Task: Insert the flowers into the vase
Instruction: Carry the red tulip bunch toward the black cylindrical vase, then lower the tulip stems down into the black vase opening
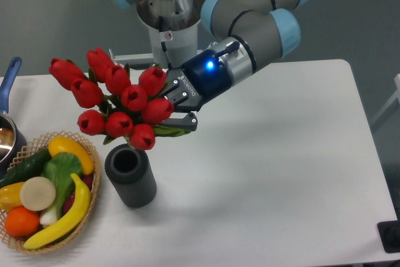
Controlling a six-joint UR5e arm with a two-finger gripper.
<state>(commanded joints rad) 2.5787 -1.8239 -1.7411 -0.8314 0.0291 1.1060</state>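
- Red tulip flowers [115, 101] are gripped at the stems by the closed hand [177, 109], upright in the air above the dark ribbed vase [130, 176] on the bench [281, 179].
- Transport step is judged underway; next, stems must be lowered into the vase mouth.

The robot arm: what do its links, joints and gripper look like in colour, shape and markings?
The arm has thick grey cylindrical links with light-blue caps at the joints. Its wrist shines with a blue light. The gripper is black with small white lettering, which reads ROBOTIQ, and has two dark jaws. A small label sits on the grey base column.
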